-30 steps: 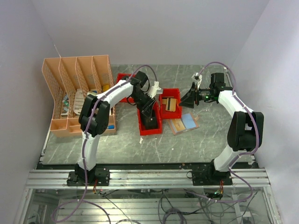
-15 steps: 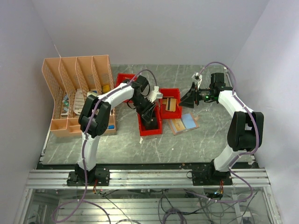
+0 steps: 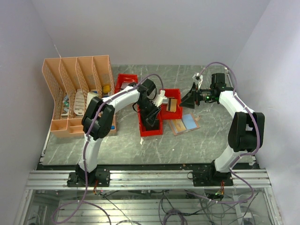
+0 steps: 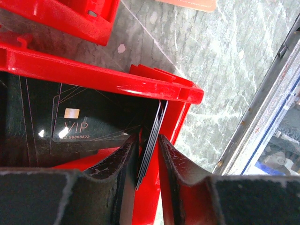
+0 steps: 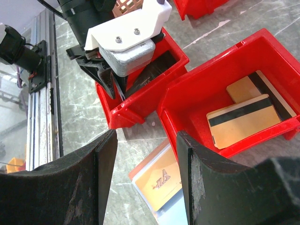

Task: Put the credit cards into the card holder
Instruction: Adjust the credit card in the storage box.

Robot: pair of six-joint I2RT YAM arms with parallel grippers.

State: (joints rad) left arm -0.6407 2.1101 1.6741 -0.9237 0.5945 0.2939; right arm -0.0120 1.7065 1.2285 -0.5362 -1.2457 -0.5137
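Top camera looks down from behind; both close wrist cameras share one red bin (image 5: 140,97).

The left white robot arm (image 3: 123,95) swung a little to the right. Its white wrist block (image 3: 161,98) slid over to the edge of the red plastic bin (image 3: 171,116) that held the tan cards (image 3: 172,105). The thin purple cable (image 3: 157,78) looped above it moved lower and to the right too.

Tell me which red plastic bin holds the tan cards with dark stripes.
The red plastic bin nearest the right gripper; the neighbouring red bin at the left gripper holds black cards instead.
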